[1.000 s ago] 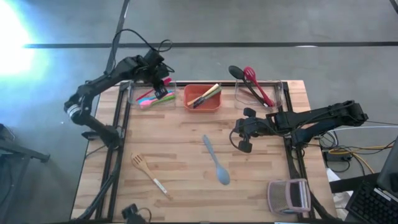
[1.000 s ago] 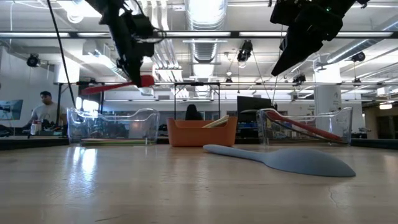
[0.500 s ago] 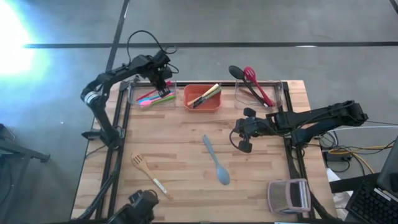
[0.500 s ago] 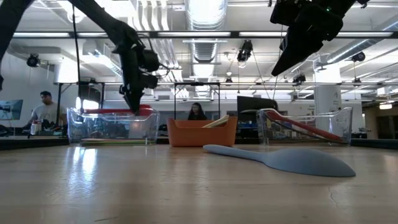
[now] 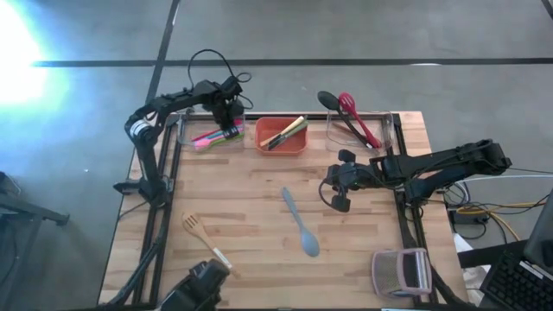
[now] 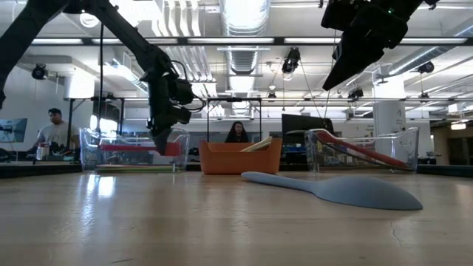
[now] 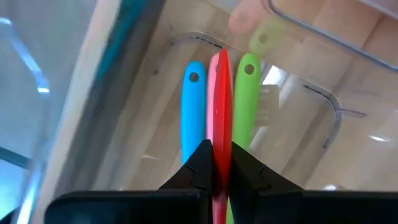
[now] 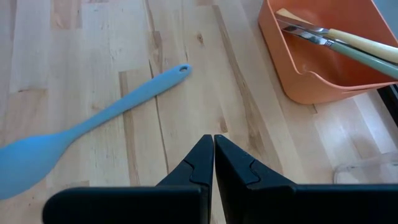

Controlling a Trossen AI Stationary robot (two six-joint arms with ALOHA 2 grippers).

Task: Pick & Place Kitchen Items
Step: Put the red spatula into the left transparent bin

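Change since earlier: left gripper (image 5: 228,123) has been dropping with the red utensil (image 5: 210,136) from above the bin down into it; right arm, blue spoon and wooden fork are staying put.
High view, left: left gripper is reaching into the left clear bin (image 5: 183,130) at the back edge, lowering the red utensil among the pink, green and blue ones already lying there, likely sorting by colour.
High view, right: right gripper (image 5: 339,192) is hanging over the table right of centre, waiting near the blue spoon (image 5: 300,224), probably its next pick.
High view, rest: wooden fork (image 5: 206,244) is lying near the front left; orange bin (image 5: 281,135) is holding pale-handled utensils; right clear bin (image 5: 360,128) is holding red and black ones.
Low view: left gripper (image 6: 160,140) is sitting at the rim of the left clear bin (image 6: 133,150), red utensil (image 6: 126,147) is lying level inside, close to release. Blue spoon (image 6: 336,188) is lying flat in front.
Left wrist view: fingers (image 7: 200,163) are pinching narrow on the red utensil (image 7: 219,127), lining it up between the blue handle (image 7: 193,110) and green handle (image 7: 246,102) so it lands parallel.
Right wrist view: fingers (image 8: 200,163) are pressed together, holding nothing; blue spoon (image 8: 87,127) is lying apart ahead, orange bin (image 8: 317,78) beside.
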